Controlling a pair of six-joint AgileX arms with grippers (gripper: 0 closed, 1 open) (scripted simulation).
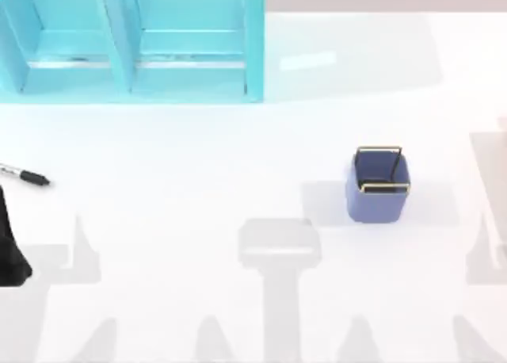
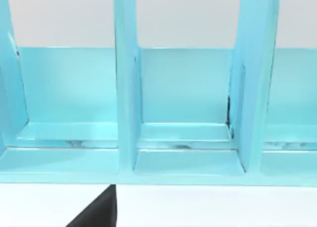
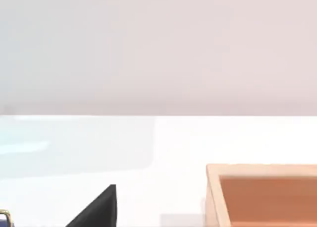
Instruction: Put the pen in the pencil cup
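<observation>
A white surface seen from above. To the right of centre stands the pencil cup, a small square blue-purple cup with a thin gold wire rim; its inside looks empty. Along the far edge at the left sits a large cyan shelf unit with upright dividers; in the left wrist view its compartments hold nothing. In the right wrist view the corner of an open orange-brown box rests on the surface, with nothing seen inside the part that shows.

The pen lies flat on the surface at the far left edge, black cap end pointing right, well apart from the cup. Just near-side of it, at the left edge, is a dark part of the left arm, close to the pen but not touching it. Whether the left pincer is spread or pressed together cannot be told.
</observation>
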